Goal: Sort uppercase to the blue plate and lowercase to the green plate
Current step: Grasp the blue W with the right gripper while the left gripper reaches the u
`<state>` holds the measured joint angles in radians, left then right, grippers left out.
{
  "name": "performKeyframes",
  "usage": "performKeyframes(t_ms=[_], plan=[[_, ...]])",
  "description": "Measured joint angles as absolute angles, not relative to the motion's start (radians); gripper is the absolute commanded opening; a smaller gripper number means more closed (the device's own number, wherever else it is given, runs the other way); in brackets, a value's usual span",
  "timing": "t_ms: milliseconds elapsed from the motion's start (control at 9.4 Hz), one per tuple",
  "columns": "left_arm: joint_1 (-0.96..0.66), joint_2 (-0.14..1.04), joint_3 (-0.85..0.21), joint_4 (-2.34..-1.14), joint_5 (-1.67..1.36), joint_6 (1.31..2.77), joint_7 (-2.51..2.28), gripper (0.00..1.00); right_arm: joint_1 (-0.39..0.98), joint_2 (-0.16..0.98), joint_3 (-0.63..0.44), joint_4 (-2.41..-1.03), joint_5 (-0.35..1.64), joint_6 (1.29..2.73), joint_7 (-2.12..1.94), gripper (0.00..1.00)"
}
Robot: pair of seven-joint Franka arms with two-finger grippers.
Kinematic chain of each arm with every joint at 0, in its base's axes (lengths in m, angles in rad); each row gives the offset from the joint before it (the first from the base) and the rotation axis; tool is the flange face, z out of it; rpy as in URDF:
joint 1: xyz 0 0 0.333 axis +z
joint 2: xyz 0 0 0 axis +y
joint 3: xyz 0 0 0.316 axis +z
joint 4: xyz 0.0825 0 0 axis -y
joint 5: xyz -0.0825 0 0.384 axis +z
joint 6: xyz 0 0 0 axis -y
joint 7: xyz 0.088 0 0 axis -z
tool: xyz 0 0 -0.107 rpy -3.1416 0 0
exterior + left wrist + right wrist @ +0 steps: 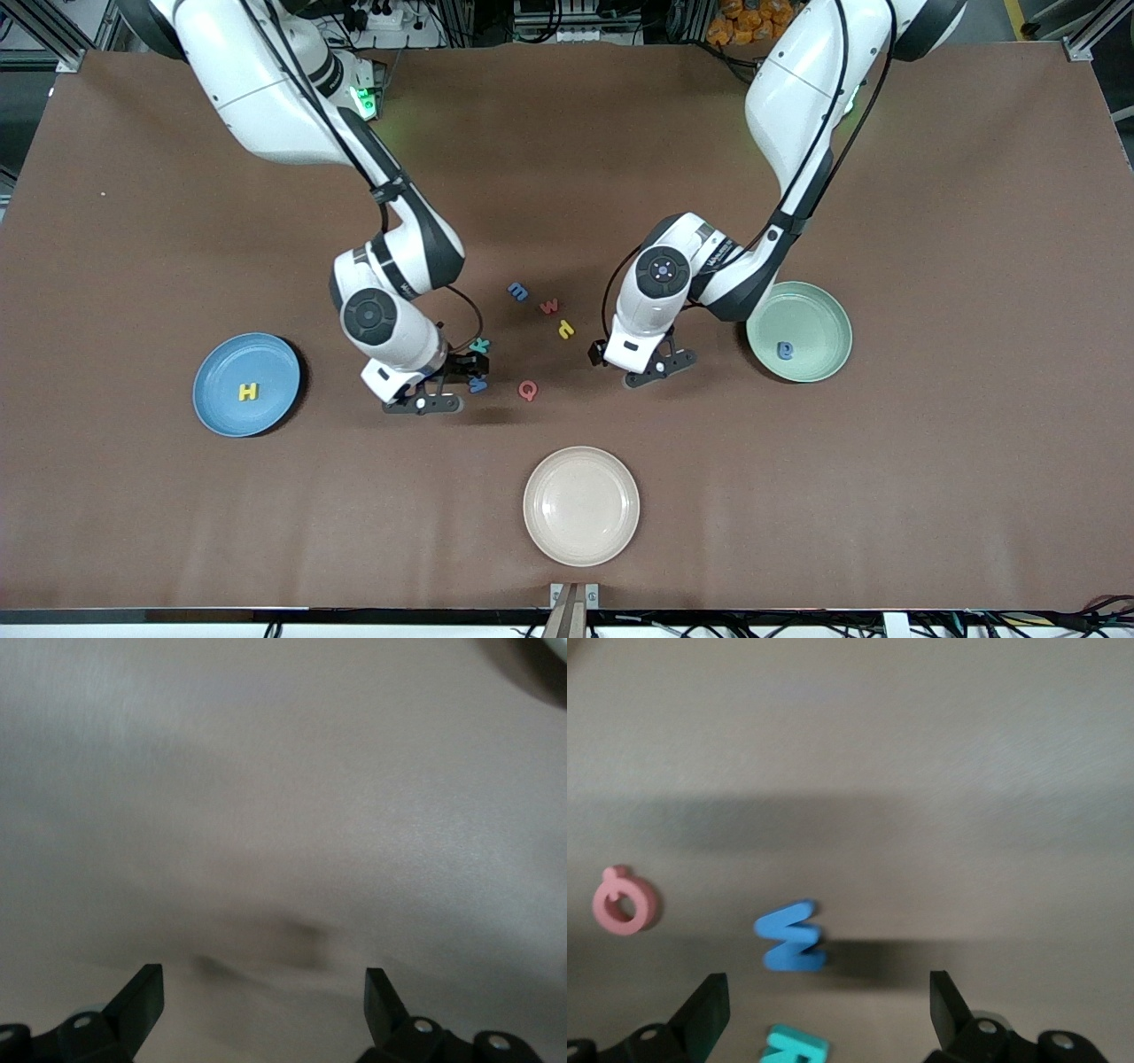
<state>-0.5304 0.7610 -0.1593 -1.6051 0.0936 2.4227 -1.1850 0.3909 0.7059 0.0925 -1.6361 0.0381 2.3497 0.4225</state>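
Two end effectors, right (447,383) over blue M (478,385), left (660,365) above bare table (797,496), jaws apart.

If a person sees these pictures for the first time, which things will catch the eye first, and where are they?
Three round plates stand out on the brown table: the blue plate at the right arm's end holding the yellow H, the green plate at the left arm's end holding the blue a, and a cream plate nearest the front camera. Between the arms lie scattered letters; the open right gripper hangs over the blue M, the open left gripper over bare table.
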Motion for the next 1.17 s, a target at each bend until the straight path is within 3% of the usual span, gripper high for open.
performKeyframes(t_ms=[958,1064,1171], plan=[[-0.620,0.809,-0.161,-1.516,-0.028,2.413,-1.530,1.00,0.438,0.771,0.083,-1.616,-0.084,2.424,0.444,0.97],[-0.631,0.836,-0.160,-1.490,-0.028,2.410,-1.530,1.00,0.440,0.775,0.083,-1.614,-0.085,2.426,0.444,0.41],[-0.641,0.852,-0.160,-1.474,-0.028,2.387,-1.530,1.00,0.443,0.778,0.083,-1.611,-0.087,2.430,0.444,0.04]])
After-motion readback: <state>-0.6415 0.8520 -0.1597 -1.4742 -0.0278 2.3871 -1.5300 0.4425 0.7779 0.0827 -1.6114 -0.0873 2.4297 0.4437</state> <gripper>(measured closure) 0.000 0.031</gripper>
